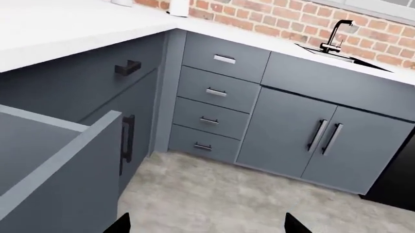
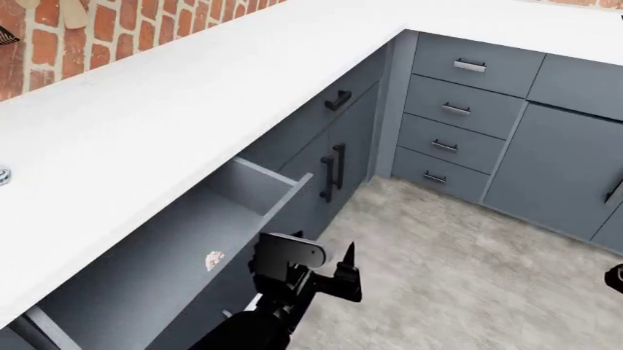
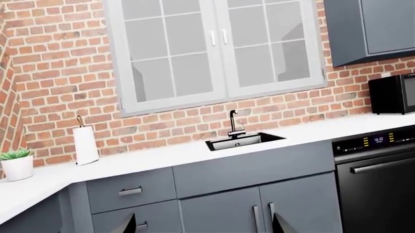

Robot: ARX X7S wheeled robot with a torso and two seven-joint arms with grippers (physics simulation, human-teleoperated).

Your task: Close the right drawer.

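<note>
The wide slate blue-grey right drawer [image 2: 209, 240] with its plain grey inside stands pulled well out from under the long white countertop [image 2: 165, 124], its flat front reaching over the mottled grey-beige floor [image 2: 457, 270]. A small pale scrap [image 2: 214, 259] lies on the drawer's grey bottom; what it is cannot be told. In the head view the left arm's black pincer [image 2: 343, 281] hangs just beside the drawer's front edge, over the floor, and whether it touches the front is not clear. Its two dark fingertips [image 1: 120, 224] show well apart in the left wrist view, so the left pincer is spread with nothing between the tips. In that same view the drawer's side wall and front corner [image 1: 71, 160] fill the near part of the picture.

Just past the open drawer along the same run sit a blue-grey drawer front with a black handle [image 2: 338, 100] and a cabinet door with long black vertical handles [image 2: 333, 172]. At the corner a stack of four narrower drawers with short silver handles [image 2: 456, 109] faces the floor, with blue-grey double cabinet doors [image 1: 324, 138] next to it.

The right pincer [image 3: 201, 224] shows only two dark tips set apart, holding nothing. Its camera looks at a red brick wall [image 3: 58, 87], a white-framed window [image 3: 207, 48], a black sink with a faucet [image 3: 243, 140], a white paper-towel roll [image 3: 85, 144], a potted green plant [image 3: 17, 165], a black oven [image 3: 376, 189] and a black microwave [image 3: 392, 94]
</note>
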